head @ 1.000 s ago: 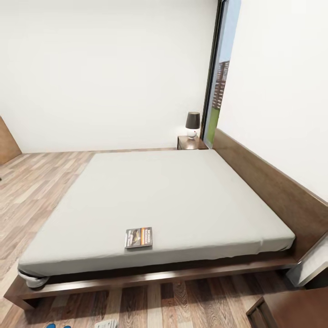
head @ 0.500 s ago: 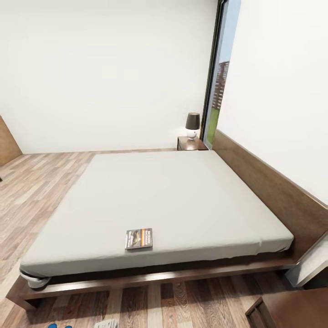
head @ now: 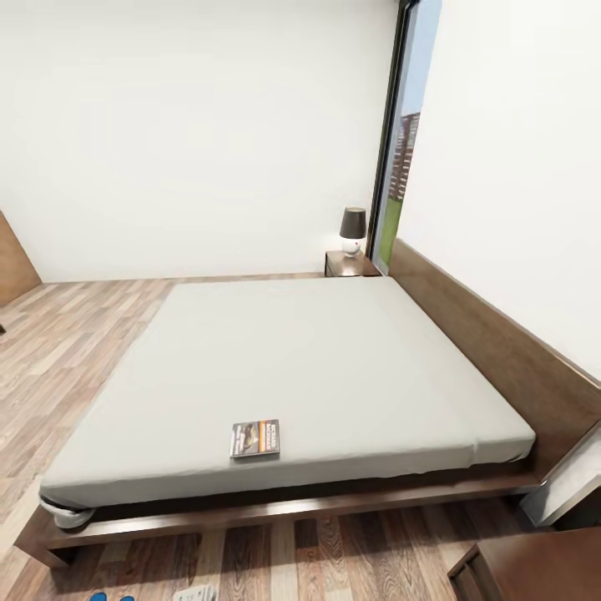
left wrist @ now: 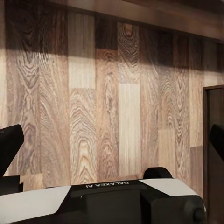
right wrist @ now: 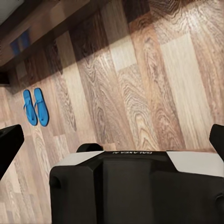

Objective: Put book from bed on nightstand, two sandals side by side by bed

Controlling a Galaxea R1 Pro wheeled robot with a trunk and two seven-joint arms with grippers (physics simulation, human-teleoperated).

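The book (head: 255,438) lies flat on the bed (head: 292,367), near the mattress edge closest to me. The two sandals (right wrist: 36,107) lie side by side on the plank floor, close to the dark bed frame. Their blue tips (head: 108,598) peek in at the head view's bottom edge. One nightstand (head: 351,263) stands at the far side of the bed by the window. A second nightstand (head: 534,572) shows at the bottom right corner. My left gripper (left wrist: 112,144) hangs open over bare floor. My right gripper (right wrist: 112,142) is open too, above the floor and apart from the sandals.
A dark-shaded lamp (head: 353,227) stands on the far nightstand. The tall window (head: 401,142) is behind it. The brown headboard (head: 492,342) runs along the right wall. Plank floor (head: 58,351) lies to the left of the bed and in front of it.
The head view has shifted very slightly, so the camera moved. The book, bed and nightstands have not moved.
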